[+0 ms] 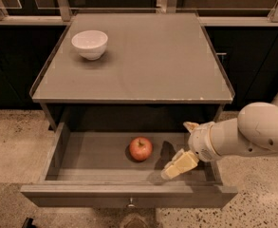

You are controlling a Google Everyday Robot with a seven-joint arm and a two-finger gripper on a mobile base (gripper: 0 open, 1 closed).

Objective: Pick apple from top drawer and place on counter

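Note:
The red apple (141,148) lies on the floor of the open top drawer (81,158), near its middle. The drawer's front panel with its small knob (130,204) faces me. My gripper (176,164) reaches into the drawer from the right, its pale fingers low over the drawer floor, just right of the apple and apart from it. It holds nothing. The counter (148,61) above is a flat grey-brown top.
A white bowl (89,43) stands at the counter's back left. Dark cabinets flank the unit on both sides. Speckled floor lies around the drawer. My white arm (252,134) comes in from the right edge.

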